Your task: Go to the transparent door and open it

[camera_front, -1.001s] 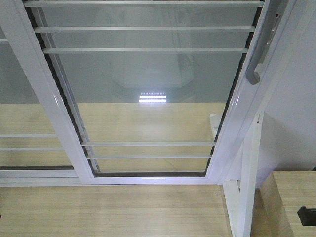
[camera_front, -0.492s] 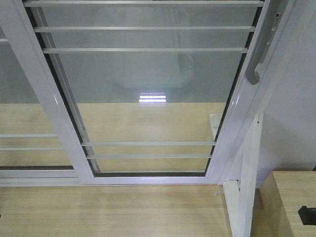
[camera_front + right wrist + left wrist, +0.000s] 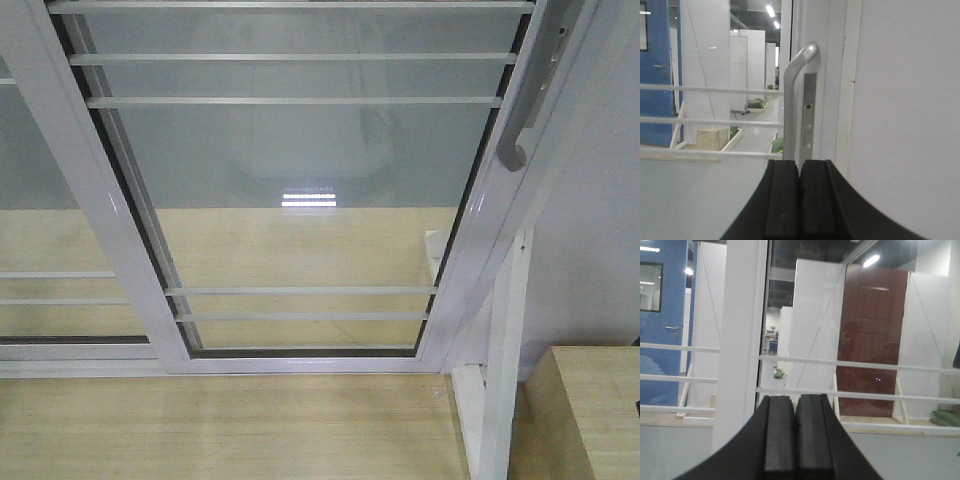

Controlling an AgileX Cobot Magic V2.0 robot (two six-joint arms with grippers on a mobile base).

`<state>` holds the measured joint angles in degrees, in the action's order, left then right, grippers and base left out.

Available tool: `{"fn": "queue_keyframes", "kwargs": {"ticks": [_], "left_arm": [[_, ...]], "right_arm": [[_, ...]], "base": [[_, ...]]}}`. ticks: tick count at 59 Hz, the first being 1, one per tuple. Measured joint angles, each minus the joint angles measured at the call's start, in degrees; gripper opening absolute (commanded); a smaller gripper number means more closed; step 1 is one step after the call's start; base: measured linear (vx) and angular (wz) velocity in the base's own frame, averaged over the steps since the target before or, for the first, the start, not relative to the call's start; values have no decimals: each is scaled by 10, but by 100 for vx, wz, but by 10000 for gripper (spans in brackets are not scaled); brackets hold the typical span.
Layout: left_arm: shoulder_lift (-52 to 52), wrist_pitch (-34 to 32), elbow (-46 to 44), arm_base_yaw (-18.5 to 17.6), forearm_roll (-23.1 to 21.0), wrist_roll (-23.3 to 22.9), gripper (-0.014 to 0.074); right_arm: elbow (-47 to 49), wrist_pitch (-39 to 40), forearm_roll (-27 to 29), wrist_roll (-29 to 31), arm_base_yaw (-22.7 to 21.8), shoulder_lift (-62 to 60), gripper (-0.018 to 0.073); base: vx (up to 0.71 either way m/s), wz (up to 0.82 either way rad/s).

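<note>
front view: the transparent door fills the frame and looks closed, its handle at its upper right edge. over the last second only a dark tip, probably the right gripper's, has risen nearly out of view, and the base is still. the floor is pale wood.

left wrist view: the left gripper faces barred glass, jaws clenched on nothing.

right wrist view: the right gripper, jaws clenched and empty, sits below the handle.
</note>
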<state>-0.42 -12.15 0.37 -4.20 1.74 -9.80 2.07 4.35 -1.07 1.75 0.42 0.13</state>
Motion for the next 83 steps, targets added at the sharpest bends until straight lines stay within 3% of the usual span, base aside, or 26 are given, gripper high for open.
{"fn": "queue_keyframes", "kwargs": {"ticks": [15,27,38,44,61,70,83], "left_arm": [[100,59,-175,-2,35,-6,-6],[243,113,-229,-2,36,-7,-6],[323,125,-229,-2,36,-7,11],[343,125,-229,-2,37,-7,52],[376,129,-229,-2,37,-7,357],[377,129,-229,-2,37,-7,447],[377,128,-229,-2,37,-7,451]], "right_arm": [[217,-142,-9,3,0,109,-4],[236,-136,-15,3,0,245,6],[236,-63,-15,-2,0,340,63],[236,-15,-15,-3,0,396,139],[236,104,-18,-42,0,541,441],[237,197,-90,-46,0,619,462],[276,268,-127,-66,0,741,460]], "base": [[0,0],[0,0],[0,0],[0,0],[0,0],[0,0],[0,0]]}}
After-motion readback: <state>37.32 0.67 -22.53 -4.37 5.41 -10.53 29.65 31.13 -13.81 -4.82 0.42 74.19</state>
